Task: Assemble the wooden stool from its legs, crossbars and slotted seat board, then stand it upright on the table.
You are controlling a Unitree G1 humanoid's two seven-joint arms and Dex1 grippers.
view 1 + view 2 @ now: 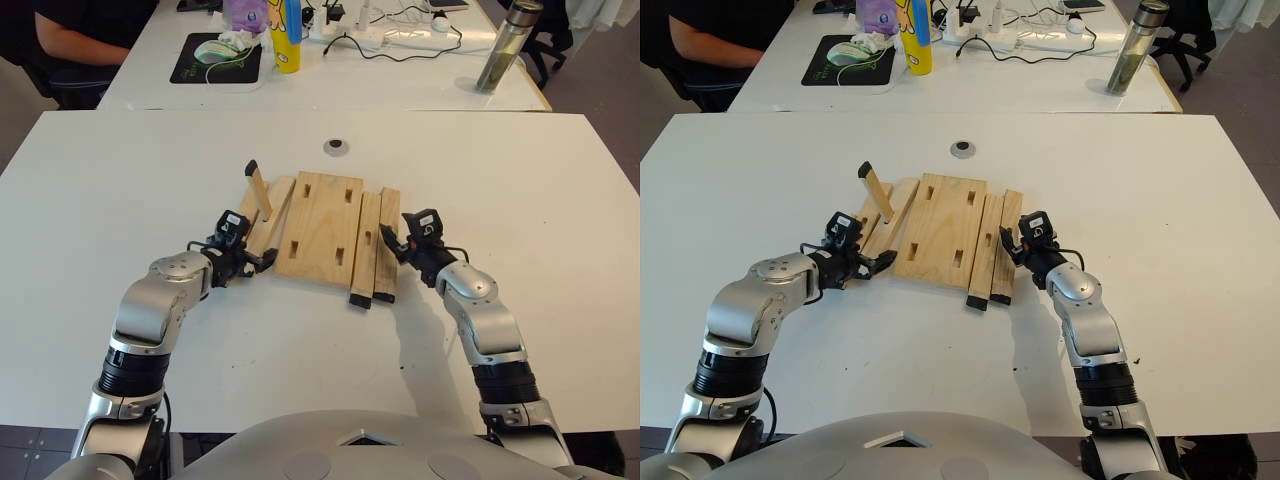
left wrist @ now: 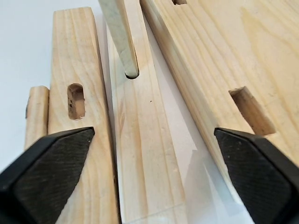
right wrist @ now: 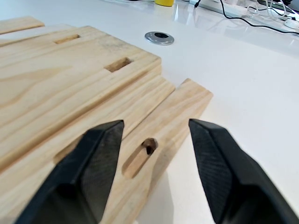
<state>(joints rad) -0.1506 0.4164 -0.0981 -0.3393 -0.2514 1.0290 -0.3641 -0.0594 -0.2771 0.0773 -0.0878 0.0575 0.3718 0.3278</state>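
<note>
While the stool lies in pieces, seat board [image 1: 320, 225]: flat at mid-bench, slots up.
Right legs [image 1: 372, 250]: two, side by side against the board's right edge; long axis runs away from the robot.
Left legs [image 1: 278, 208]: along the board's left edge; a crossbar [image 1: 261, 190] stands tilted in one slot.
Right hand [image 1: 392, 245]: fingers apart, low over the outer right leg, its slot between them; nearer arm.
Left hand [image 1: 256, 262]: fingers apart, straddling the crossbar-bearing leg's near end.
Print: none legible on the wood.

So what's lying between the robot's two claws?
In the head views, the pale slotted wooden seat board lies flat between the left claw and right claw, flanked by wooden legs.
</note>
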